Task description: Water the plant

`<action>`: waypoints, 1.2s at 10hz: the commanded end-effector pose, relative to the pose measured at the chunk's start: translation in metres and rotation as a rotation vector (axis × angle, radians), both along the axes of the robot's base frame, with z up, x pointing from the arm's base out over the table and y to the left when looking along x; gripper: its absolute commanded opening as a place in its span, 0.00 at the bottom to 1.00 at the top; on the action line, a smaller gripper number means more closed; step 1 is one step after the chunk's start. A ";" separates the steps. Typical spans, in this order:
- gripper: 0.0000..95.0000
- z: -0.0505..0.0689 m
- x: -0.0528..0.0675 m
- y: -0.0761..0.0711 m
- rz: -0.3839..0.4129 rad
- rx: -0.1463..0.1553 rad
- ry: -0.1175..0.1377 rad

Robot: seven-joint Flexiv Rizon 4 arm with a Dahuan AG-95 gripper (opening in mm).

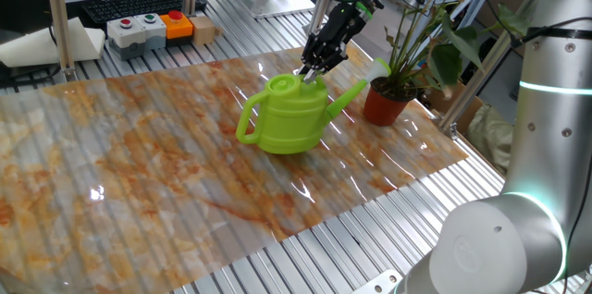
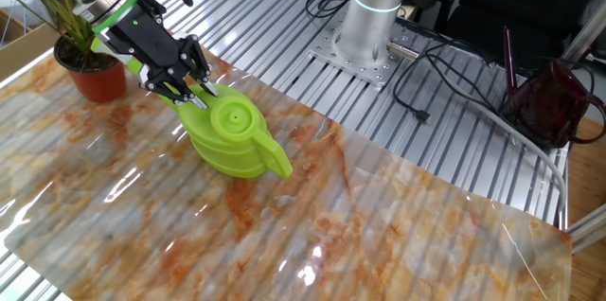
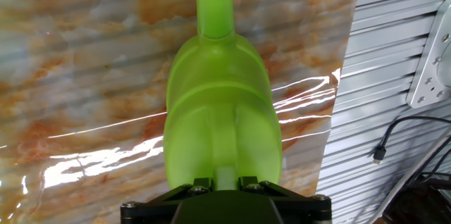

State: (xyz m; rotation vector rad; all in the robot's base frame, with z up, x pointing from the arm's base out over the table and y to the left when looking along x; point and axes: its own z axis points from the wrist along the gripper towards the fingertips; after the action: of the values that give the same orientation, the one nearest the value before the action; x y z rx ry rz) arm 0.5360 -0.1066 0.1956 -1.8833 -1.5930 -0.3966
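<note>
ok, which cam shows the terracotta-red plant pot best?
One fixed view: the small terracotta-red round pot is fully visible beside the lime-green plastic watering can's spout. The other fixed view has it at the frame corner. Hand view: absent.

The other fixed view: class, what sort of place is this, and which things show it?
Probably a robotics lab: the arm's base is bolted to a slotted aluminium table, cables trail across it, and a marble-patterned sheet forms the work area.

Claw (image 1: 308, 71) on watering can (image 1: 291, 115)
</note>
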 end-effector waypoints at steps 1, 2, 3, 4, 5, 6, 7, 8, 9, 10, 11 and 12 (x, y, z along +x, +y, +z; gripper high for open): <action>0.00 0.001 0.000 0.000 0.013 0.002 -0.011; 0.00 0.001 0.000 0.000 0.014 0.008 -0.011; 0.00 0.001 0.000 0.000 0.010 0.008 -0.009; 0.00 0.001 0.000 0.000 0.011 0.006 -0.010; 0.00 0.001 0.000 0.000 0.011 0.008 -0.010; 0.00 0.001 0.000 0.000 0.011 0.006 -0.010; 0.00 0.001 0.000 0.000 0.005 0.006 -0.005; 0.00 0.001 0.000 0.000 0.006 0.006 -0.006; 0.00 0.001 0.000 0.000 0.008 0.006 -0.009; 0.00 0.001 0.000 0.000 0.009 0.007 -0.010; 0.00 0.001 0.000 0.000 0.014 0.005 -0.014; 0.00 0.001 0.000 0.000 0.027 -0.004 -0.025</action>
State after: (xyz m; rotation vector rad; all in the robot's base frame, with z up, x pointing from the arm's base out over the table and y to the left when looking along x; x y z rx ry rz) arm 0.5364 -0.1071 0.1960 -1.8641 -1.6321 -0.4060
